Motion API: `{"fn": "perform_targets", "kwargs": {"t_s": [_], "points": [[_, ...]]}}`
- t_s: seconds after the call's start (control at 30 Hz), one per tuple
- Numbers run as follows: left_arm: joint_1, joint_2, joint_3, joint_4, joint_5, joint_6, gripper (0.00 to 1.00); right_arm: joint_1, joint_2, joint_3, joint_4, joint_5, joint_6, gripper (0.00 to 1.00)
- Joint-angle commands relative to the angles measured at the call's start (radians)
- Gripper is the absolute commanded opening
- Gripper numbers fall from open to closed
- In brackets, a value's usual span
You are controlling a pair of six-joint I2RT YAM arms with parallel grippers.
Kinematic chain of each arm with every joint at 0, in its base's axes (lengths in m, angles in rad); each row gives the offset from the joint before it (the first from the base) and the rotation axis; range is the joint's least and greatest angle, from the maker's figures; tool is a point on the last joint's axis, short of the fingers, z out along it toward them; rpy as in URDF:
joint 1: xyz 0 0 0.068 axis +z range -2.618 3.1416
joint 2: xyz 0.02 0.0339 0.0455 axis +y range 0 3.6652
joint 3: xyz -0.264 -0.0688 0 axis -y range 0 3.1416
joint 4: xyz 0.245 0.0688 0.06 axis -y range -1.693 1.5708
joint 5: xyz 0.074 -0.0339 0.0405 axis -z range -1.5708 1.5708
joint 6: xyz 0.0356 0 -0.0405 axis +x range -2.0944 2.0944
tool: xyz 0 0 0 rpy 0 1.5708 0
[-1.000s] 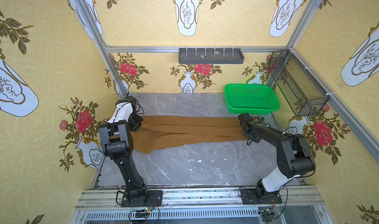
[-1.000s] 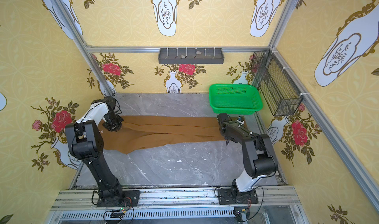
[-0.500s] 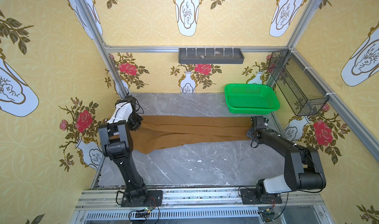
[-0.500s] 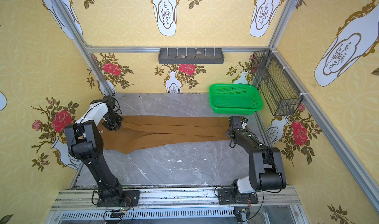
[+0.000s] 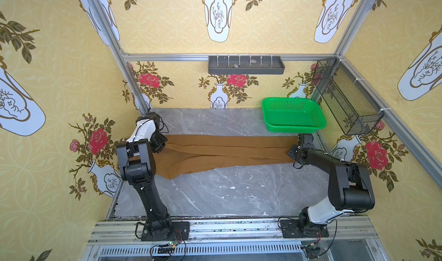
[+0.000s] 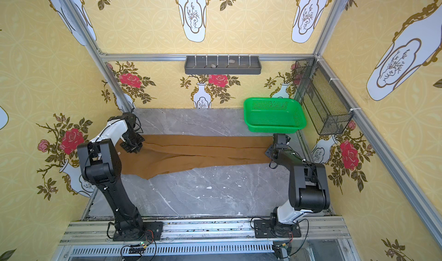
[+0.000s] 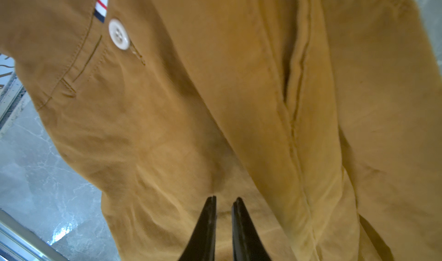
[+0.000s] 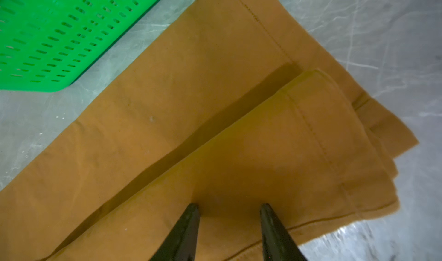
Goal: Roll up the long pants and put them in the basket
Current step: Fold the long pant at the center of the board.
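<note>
A: Across the worktop [image 5: 227,192], mid-frame in both top views: the long pants [image 5: 222,152], flat and unrolled, long axis frame-left to frame-right.
B: Tools?
A: The right tool [image 8: 229,206] is half-open above the cuffs [image 8: 334,140]. I'd roll from there. The left tool [image 7: 224,197] is narrow at the waist [image 7: 71,56]; pinch unclear.

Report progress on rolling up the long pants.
Done: long pants lie flat, legs stretched across the table. In hand: left end effector appears to pinch the waist end; right end effector hangs open over the cuffs. Left: all the rolling; no roll shows yet.
</note>
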Motion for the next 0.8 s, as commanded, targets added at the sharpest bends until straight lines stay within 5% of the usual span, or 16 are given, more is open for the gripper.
{"fn": "perform_targets", "kwargs": {"t_s": [0.0,0.13,0.4,0.53,0.77], "points": [[0.000,0.012,0.003,-0.019,-0.019,-0.001,0.17,-0.006,0.030,0.020,0.035,-0.052,-0.005,0.45],[0.001,0.014,0.019,-0.029,-0.031,0.001,0.17,-0.009,0.070,0.039,0.037,-0.080,0.005,0.34],[0.000,0.027,0.044,-0.037,-0.015,0.000,0.17,-0.020,0.138,0.089,0.033,-0.124,0.005,0.26],[0.000,0.023,0.042,-0.042,-0.021,0.000,0.17,-0.023,0.156,0.095,0.027,-0.134,0.013,0.00],[0.001,0.010,0.029,-0.038,-0.019,0.001,0.17,-0.023,0.130,0.110,-0.016,-0.109,0.002,0.00]]}}
